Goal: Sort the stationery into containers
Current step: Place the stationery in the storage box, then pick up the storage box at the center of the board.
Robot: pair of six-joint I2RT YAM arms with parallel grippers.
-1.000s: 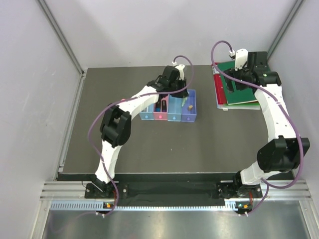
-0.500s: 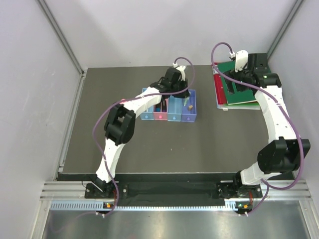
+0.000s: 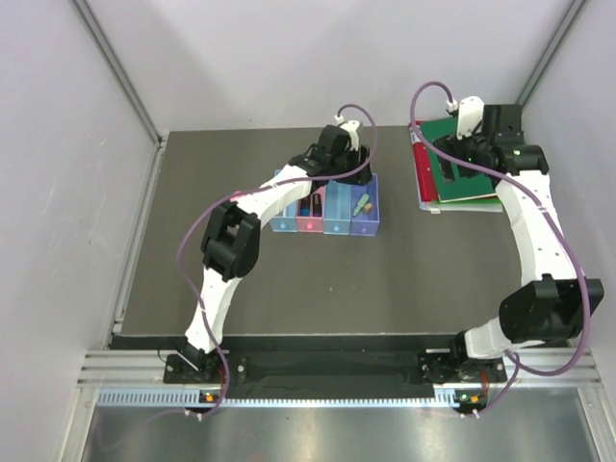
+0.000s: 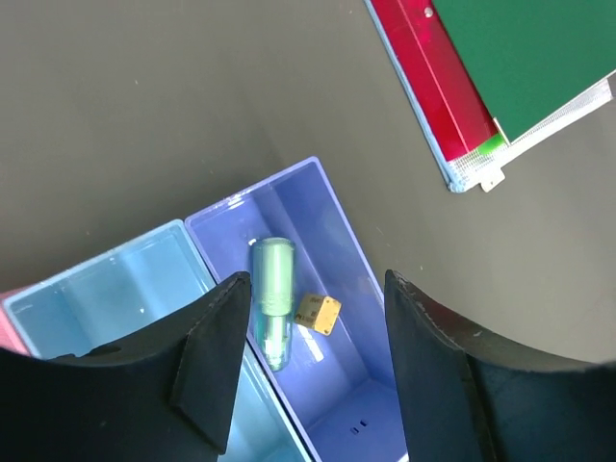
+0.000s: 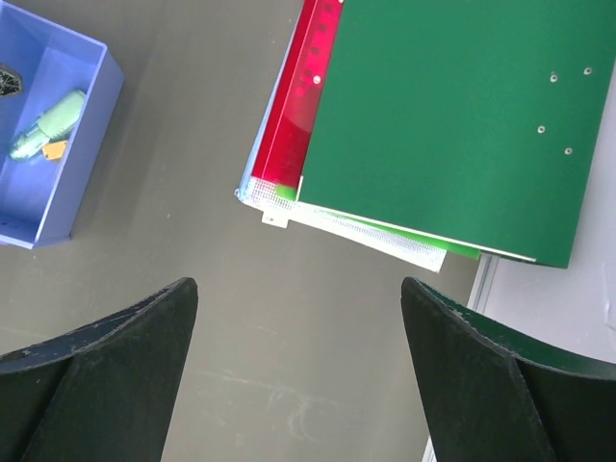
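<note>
1. My left pincer (image 4: 314, 285) hung directly over the violet-blue bin (image 4: 339, 223) at the right end of the row. Its fingers were partly spread and held nothing.
2. The pale green marker (image 4: 272, 287) lay inside that bin along its left wall. The tiny tan nub (image 4: 318, 314) sat just beside it on the bin floor, and neither touched my fingers.
3. The light blue bin (image 4: 106, 289) next to it looked empty in the part my left wrist camera showed.
4. From above, the pink bin (image 3: 309, 224) held something dark that I could not make out. The far-left bin (image 3: 282, 224) was mostly hidden under my left arm, so I could not tell what was in it.
5. My right pincer (image 5: 298, 289) hovered with its fingers spread wide and empty. It was above the red folder (image 5: 300, 96) and the green binder (image 5: 462, 106), neither of which was for sorting.
6. I saw no loose stationery on the table in any view, so I judged the sorting nearly or wholly finished. Anything left would have had to be hidden behind an arm or under the binder.
7. What remained, as I judged it, was to lift the left pincer clear of the bins and check for stragglers.
</note>
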